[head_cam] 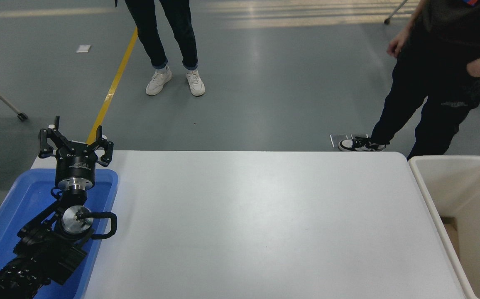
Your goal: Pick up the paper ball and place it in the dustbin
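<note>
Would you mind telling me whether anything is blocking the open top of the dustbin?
Nothing visible does: the dustbin stands open-topped beside the white table. The paper ball and right end effector are out of view.

A white table fills the near middle, its top bare across the centre. A blue tray lies on its left end. The dustbin stands just beside its right edge. Beyond the far edge is grey floor.
</note>
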`<state>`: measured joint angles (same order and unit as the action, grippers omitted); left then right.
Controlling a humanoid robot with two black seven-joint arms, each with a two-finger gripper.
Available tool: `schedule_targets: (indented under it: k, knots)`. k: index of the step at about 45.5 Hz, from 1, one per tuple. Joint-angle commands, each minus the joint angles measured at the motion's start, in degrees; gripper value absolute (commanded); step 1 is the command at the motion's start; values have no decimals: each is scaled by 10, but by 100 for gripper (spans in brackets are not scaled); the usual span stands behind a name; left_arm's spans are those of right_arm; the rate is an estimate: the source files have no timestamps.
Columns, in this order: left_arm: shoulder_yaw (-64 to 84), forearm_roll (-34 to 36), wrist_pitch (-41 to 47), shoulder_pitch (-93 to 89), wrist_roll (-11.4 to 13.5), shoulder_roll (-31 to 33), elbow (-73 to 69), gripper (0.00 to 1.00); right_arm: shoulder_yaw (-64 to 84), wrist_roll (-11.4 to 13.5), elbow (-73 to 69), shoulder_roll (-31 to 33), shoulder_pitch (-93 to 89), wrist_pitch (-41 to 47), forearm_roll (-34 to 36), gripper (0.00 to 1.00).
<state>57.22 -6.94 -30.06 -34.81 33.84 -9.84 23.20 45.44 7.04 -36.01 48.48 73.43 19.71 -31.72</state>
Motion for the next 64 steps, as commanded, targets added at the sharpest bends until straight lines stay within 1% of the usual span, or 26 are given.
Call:
schedule_targets:
  k: [1, 4, 9, 14, 15, 20, 30, 45, 46, 47, 48, 49, 50, 51, 64]
  knots:
    - [0, 0, 0, 0, 0, 0, 0, 99, -129, 2, 136, -66, -211, -82, 54, 0]
    - [0, 0, 0, 0, 0, 0, 0, 99, -141, 2, 160, -92, -241, -97, 82, 0]
    - [0, 0, 0, 0, 0, 0, 0, 99, -144, 2, 177, -117, -268, -114, 125, 0]
    - [0, 0, 0, 0, 0, 0, 0, 99, -145, 2, 193, -145, -283, -122, 143, 0]
    - [0, -1, 0, 0, 0, 0, 0, 99, -147, 3, 199, -150, -290, -136, 147, 0]
    - [0, -1, 0, 0, 0, 0, 0, 99, -154, 3, 200, -157, -295, -158, 148, 0]
    - [0, -1, 0, 0, 0, 0, 0, 99, -195, 3, 199, -172, -308, -163, 149, 0]
    - [0, -1, 0, 0, 0, 0, 0, 99, -199, 2, 199, -184, -315, -171, 150, 0]
    - [0, -1, 0, 0, 0, 0, 0, 99, -199, 2, 199, -184, -315, -173, 151, 6]
    - [0, -1, 0, 0, 0, 0, 0, 99, -199, 2, 198, -184, -315, -173, 152, 30]
    - [0, -1, 0, 0, 0, 0, 0, 99, -199, 1, 198, -184, -315, -174, 152, 78]
    - [0, -1, 0, 0, 0, 0, 0, 99, -198, 2, 195, -183, -315, -173, 152, 100]
    - [0, -1, 0, 0, 0, 0, 0, 99, -198, 1, 194, -183, -315, -173, 152, 98]
    - [0, -1, 0, 0, 0, 0, 0, 99, -198, 1, 195, -183, -314, -173, 152, 100]
    - [0, 0, 0, 0, 0, 0, 0, 99, -196, 1, 191, -184, -313, -169, 152, 100]
